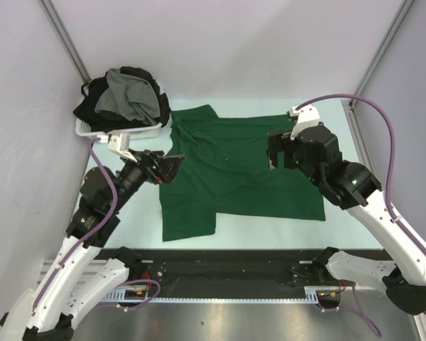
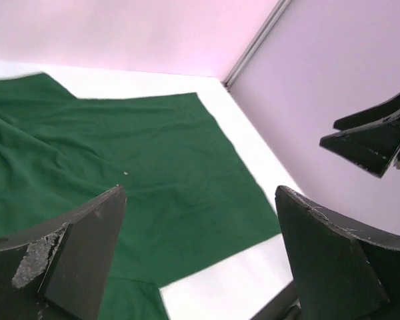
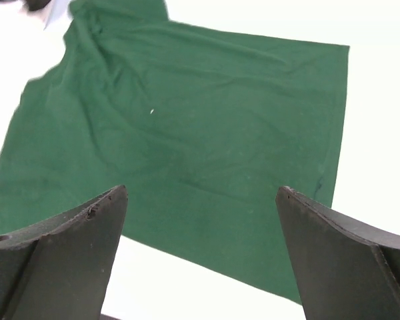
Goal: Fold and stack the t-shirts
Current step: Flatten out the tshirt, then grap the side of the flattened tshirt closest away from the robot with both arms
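Note:
A dark green t-shirt lies spread flat in the middle of the table, unfolded, with one sleeve reaching toward the near edge at the lower left. My left gripper hovers open over its left edge, nothing between the fingers. In the left wrist view the left gripper looks across the green t-shirt. My right gripper hangs open above the shirt's right half. The right wrist view has the right gripper empty over the green cloth. A grey t-shirt and a black one are heaped at the back left.
The white basket holding the heap stands in the back left corner against the wall. Pale walls close in the table on three sides. The right arm's fingers show in the left wrist view.

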`<action>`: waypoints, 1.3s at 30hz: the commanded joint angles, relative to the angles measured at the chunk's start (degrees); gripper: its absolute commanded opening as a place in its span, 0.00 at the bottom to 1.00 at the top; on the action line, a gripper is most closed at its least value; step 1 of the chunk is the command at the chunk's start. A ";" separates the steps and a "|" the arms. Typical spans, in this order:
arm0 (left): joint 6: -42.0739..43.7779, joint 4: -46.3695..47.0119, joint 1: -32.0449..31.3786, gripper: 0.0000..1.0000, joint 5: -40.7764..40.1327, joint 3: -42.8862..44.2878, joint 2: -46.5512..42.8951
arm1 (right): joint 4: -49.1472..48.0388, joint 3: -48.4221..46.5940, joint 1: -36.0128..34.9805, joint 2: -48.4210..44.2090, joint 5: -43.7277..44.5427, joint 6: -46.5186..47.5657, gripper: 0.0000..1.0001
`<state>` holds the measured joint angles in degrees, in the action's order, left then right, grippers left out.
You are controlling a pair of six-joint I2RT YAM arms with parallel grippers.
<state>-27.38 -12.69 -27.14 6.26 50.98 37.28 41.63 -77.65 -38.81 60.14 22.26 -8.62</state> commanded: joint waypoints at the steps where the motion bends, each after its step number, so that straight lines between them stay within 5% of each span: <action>1: -9.80 10.92 -0.20 0.99 0.60 -7.90 -6.33 | -1.98 1.79 -1.80 -3.52 0.94 4.23 1.00; 4: -7.26 8.67 -0.29 0.99 4.17 -8.28 -3.82 | -5.94 6.53 -1.80 -5.73 5.50 1.42 1.00; 8: -0.93 -13.96 -0.20 1.00 3.87 3.13 8.40 | 0.17 6.37 0.30 -1.28 2.26 -1.47 1.00; 10: 0.12 -17.97 -0.37 0.99 2.70 4.21 11.84 | 3.36 7.06 1.80 0.93 2.43 -4.72 1.00; 15: -1.28 -16.31 -0.37 1.00 -3.87 -2.55 10.18 | 4.78 13.74 9.69 2.08 -2.21 -9.31 1.00; 24: 2.42 -28.44 -0.55 1.00 -10.82 -0.09 14.67 | 7.94 17.27 23.41 5.59 -8.73 -10.27 1.00; 39: 2.85 -32.23 -1.16 0.99 -10.75 1.14 15.89 | 20.76 19.02 30.80 11.06 -14.08 -23.98 1.00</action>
<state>-26.24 -46.09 -27.68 -3.55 49.10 52.71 56.82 -59.68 -9.58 72.64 9.45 -26.94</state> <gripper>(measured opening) 0.992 0.994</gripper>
